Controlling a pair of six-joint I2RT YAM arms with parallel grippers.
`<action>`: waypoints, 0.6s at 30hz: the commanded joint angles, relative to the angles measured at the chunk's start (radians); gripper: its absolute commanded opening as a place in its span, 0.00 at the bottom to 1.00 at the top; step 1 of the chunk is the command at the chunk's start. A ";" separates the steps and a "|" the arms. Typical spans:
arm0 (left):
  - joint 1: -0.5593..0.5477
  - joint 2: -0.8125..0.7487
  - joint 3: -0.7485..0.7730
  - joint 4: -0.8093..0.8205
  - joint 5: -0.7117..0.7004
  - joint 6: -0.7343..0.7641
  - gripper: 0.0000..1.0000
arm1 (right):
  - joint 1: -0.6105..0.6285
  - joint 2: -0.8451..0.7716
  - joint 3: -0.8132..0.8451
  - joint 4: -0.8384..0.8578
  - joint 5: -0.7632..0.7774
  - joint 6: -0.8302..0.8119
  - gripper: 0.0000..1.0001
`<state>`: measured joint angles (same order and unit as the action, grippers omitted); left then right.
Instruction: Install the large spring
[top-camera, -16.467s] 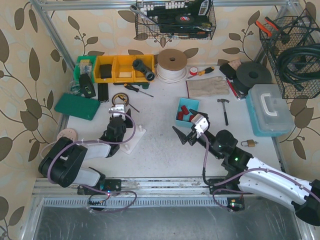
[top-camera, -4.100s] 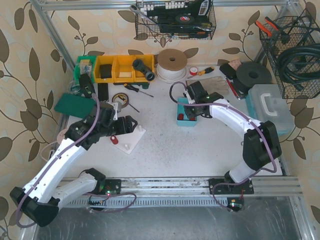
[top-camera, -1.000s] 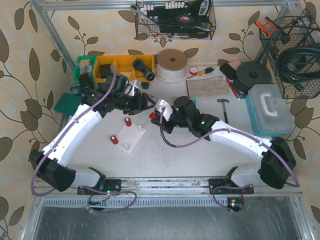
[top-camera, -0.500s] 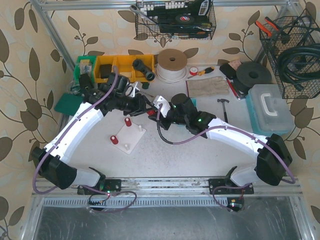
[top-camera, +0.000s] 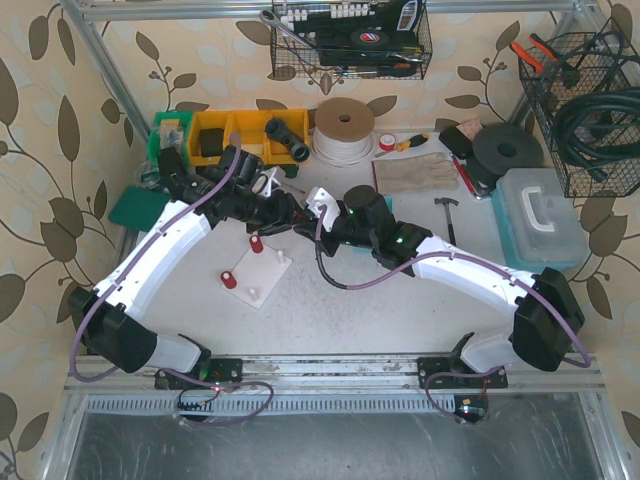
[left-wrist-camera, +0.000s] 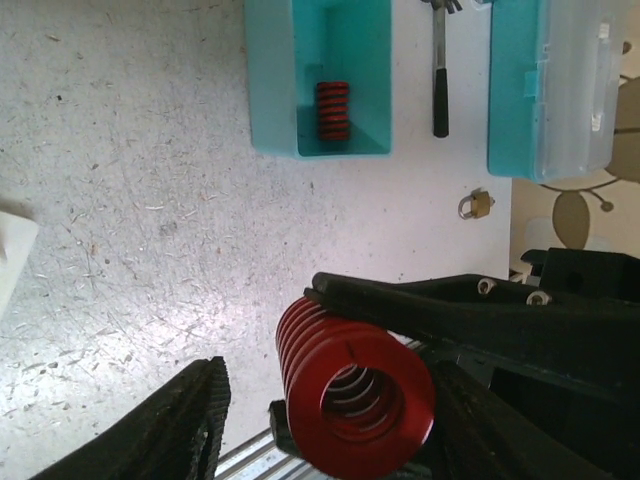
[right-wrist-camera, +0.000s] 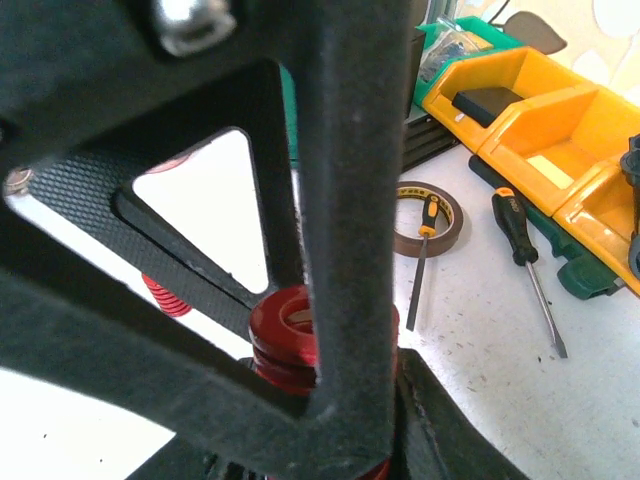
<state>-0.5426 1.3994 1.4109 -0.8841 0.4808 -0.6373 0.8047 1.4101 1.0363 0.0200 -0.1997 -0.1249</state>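
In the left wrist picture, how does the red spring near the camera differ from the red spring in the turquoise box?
The near spring is off the table, clamped in the right gripper; the box spring lies loose in the turquoise box. The near spring turns its open end to the camera; the box spring shows its side. Both are red coils; true sizes cannot be compared, as one is much closer.

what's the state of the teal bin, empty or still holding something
Not empty: the left wrist view shows one red spring lying inside the teal bin.
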 joint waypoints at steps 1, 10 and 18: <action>0.002 0.006 0.022 0.044 0.044 -0.030 0.55 | 0.004 -0.008 0.004 0.074 -0.034 -0.012 0.00; 0.010 0.012 0.026 0.063 0.085 -0.069 0.45 | 0.005 0.004 0.005 0.063 -0.066 -0.036 0.00; 0.010 0.016 0.019 0.056 0.088 -0.078 0.23 | 0.004 0.013 0.003 0.053 -0.086 -0.048 0.00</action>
<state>-0.5350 1.4071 1.4109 -0.8570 0.5220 -0.6884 0.8021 1.4105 1.0363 0.0387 -0.2317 -0.1547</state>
